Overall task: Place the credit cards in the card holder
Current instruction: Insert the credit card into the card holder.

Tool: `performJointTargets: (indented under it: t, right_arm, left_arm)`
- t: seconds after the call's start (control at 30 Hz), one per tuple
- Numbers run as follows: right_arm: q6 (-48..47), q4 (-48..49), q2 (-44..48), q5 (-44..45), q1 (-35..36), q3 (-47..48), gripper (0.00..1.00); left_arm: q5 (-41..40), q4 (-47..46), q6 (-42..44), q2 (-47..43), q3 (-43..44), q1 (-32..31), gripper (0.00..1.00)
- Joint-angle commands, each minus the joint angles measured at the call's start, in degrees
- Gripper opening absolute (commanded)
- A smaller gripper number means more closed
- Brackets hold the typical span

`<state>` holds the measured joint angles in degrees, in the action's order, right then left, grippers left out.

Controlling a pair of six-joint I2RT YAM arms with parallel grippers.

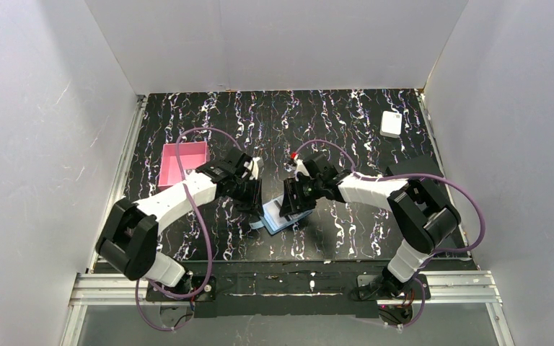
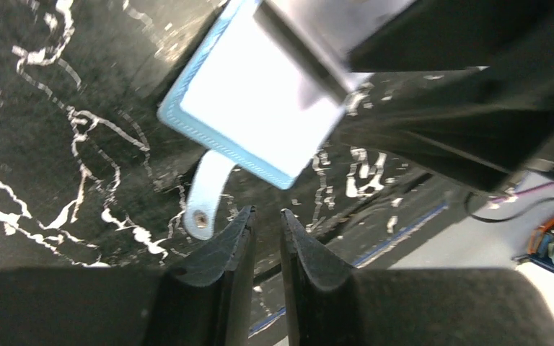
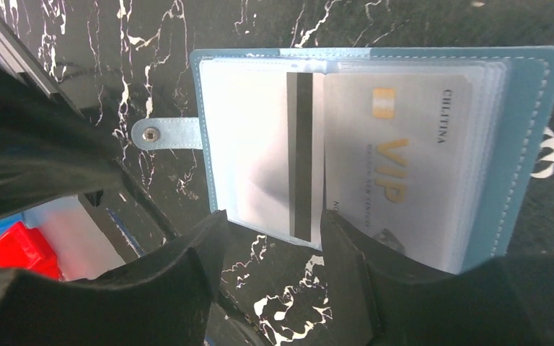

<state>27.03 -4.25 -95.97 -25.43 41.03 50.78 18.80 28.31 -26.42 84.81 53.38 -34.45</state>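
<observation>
The teal card holder [image 1: 274, 220] lies open on the black marbled table between both grippers. In the right wrist view its teal cover [image 3: 528, 144] frames clear sleeves. A pale credit card marked VIP [image 3: 397, 158] sits in the right sleeves. A second pale card with a black stripe [image 3: 260, 155] lies on the left side, its lower edge sticking out. My right gripper [image 3: 270, 225] is open, its fingertips straddling that edge. My left gripper [image 2: 267, 215] is nearly shut and empty, just beside the holder's [image 2: 252, 101] snap tab [image 2: 202, 209].
A pink square tray [image 1: 182, 164] sits at the left behind the left arm. A white box [image 1: 392, 123] lies at the far right corner. The right arm [image 2: 476, 86] looms over the holder. The table's near edge and rail [image 1: 281, 277] are close.
</observation>
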Motion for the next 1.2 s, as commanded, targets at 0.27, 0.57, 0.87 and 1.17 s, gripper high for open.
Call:
performJointTargets:
  t: [0.27, 0.57, 0.87, 1.17]
  right_arm:
    - [1.9, 3.06, 0.86, -1.33, -1.44, -0.81, 0.52]
    - [0.91, 3.25, -0.47, -0.2, -1.48, -1.43, 0.48]
    - [0.63, 3.7, -1.66, -0.39, -1.48, -2.3, 0.47]
    - [6.64, 12.92, -2.67, -6.99, -1.4, -4.95, 0.46]
  left_arm:
    - [7.01, -9.83, -4.06, 5.47, -0.27, -0.62, 0.08]
    - [2.64, -12.98, -3.46, 11.47, -4.11, -0.62, 0.03]
    - [0.89, -13.19, -3.2, 12.29, -6.86, -0.63, 0.01]
    - [0.94, -13.3, -3.23, 12.24, -7.41, -0.62, 0.01]
